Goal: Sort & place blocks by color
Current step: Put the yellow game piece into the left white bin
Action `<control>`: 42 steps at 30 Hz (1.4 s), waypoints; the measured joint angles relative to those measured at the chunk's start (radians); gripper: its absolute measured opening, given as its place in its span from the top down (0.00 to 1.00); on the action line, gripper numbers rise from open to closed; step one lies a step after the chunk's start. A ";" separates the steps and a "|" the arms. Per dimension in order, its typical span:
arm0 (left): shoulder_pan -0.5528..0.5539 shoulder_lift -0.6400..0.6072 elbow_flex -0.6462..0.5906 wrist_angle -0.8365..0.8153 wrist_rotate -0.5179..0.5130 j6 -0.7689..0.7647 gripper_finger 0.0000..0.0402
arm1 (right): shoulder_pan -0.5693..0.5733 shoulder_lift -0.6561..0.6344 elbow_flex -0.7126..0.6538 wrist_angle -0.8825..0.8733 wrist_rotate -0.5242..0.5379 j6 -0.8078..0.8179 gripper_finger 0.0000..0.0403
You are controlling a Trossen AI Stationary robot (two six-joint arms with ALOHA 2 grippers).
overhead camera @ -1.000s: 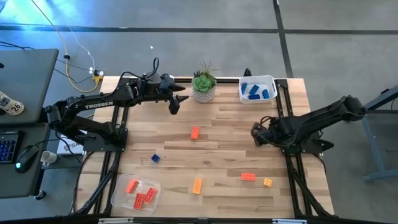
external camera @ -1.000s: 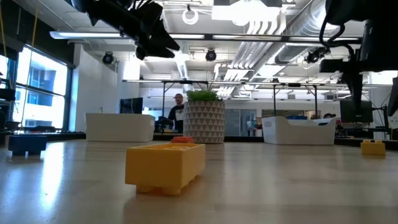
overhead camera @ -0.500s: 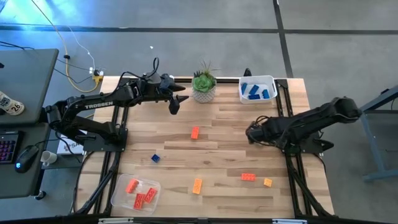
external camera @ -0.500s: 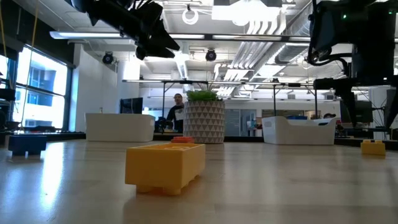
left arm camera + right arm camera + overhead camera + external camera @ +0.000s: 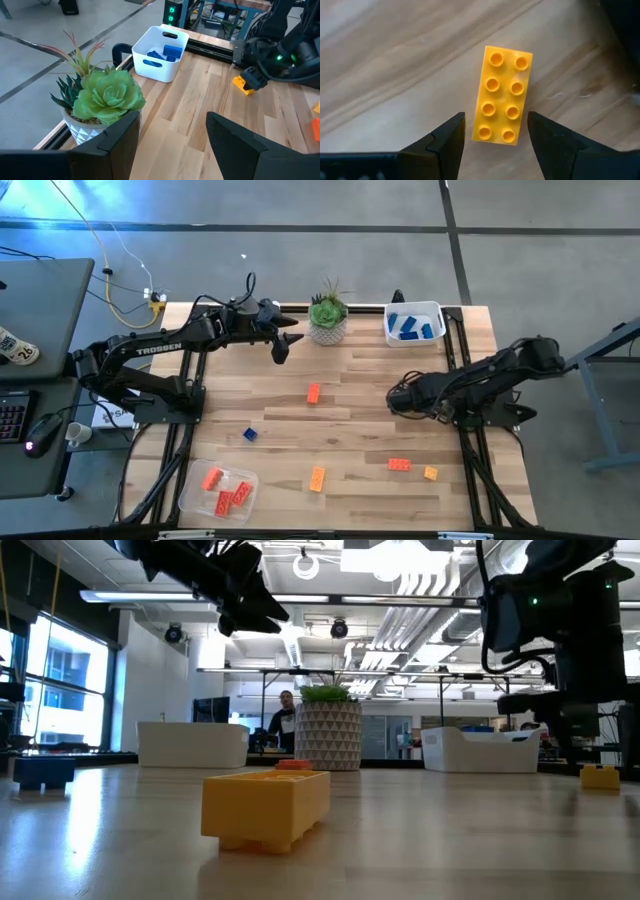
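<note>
Right end effector (image 5: 495, 137) hiding yellow block (image 5: 501, 94) overhead

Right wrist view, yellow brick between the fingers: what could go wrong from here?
1. The yellow eight-stud plastic brick lies skewed to the open right gripper, whose fingers flank only its near end; closing could twist it or squirt it away.
2. Only a white tray of blue bricks and a clear tray of red-orange bricks show, so it may land in a wrong-colour tray.
The left gripper hovers near the potted plant.
</note>
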 joint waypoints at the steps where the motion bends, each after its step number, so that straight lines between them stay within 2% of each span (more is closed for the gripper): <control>1: 0.000 0.000 0.000 0.000 0.000 0.000 0.46 | 0.000 0.013 0.000 0.002 -0.006 0.000 0.50; 7: 0.000 0.000 0.000 0.000 0.000 0.000 0.46 | 0.000 0.072 0.000 0.027 -0.010 0.000 0.54; 14: 0.000 0.000 0.000 0.000 0.000 0.000 0.46 | 0.000 0.098 0.003 0.017 -0.008 -0.015 0.71; 20: 0.000 0.000 0.000 -0.001 0.000 0.000 0.46 | 0.000 0.100 0.005 0.021 -0.008 -0.090 0.72; 28: 0.000 0.000 0.000 -0.002 0.000 -0.040 0.46 | 0.000 0.102 0.095 0.071 0.051 -0.329 0.72; 37: -0.002 0.000 0.000 -0.002 0.004 -0.308 0.46 | 0.000 0.102 0.222 0.146 0.208 -0.673 0.72; 42: -0.002 0.000 0.000 -0.002 0.004 -0.498 0.46 | -0.016 0.102 0.297 0.153 0.285 -0.939 0.72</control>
